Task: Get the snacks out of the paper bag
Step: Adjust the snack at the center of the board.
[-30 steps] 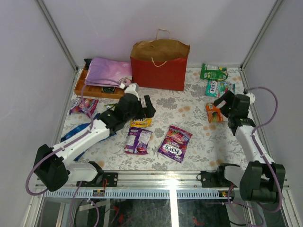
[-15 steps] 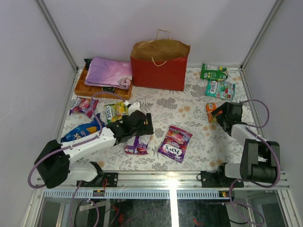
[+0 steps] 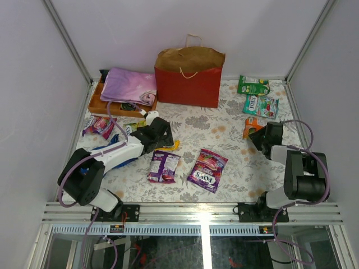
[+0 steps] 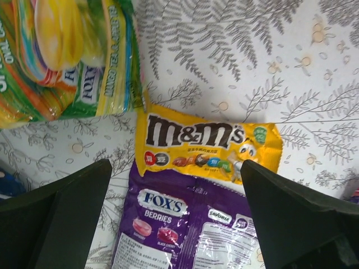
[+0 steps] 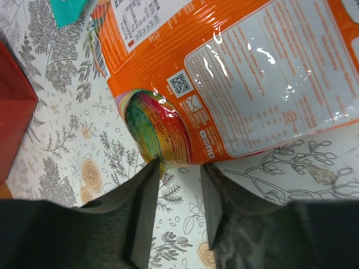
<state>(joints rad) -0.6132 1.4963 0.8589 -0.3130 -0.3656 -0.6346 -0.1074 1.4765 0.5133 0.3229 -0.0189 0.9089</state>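
L gripper (image 4: 176, 164) jaws wide, hovering over M&M's pack (image 4: 207, 143). R gripper (image 5: 180, 168) jaws narrow, tips right at orange pack (image 5: 252, 84) edge.

The red paper carrier bag with a brown kraft inside (image 3: 189, 78) stands upright at the table's far edge; glossy packets lie flat nearer: a purple Fox's berries packet (image 3: 163, 166) touching a yellow M&M's packet (image 4: 207, 143); a magenta Fox's packet (image 3: 207, 170) just beside; an orange packet (image 3: 251, 126) at right; a green packet (image 3: 253, 85) in the far right corner.
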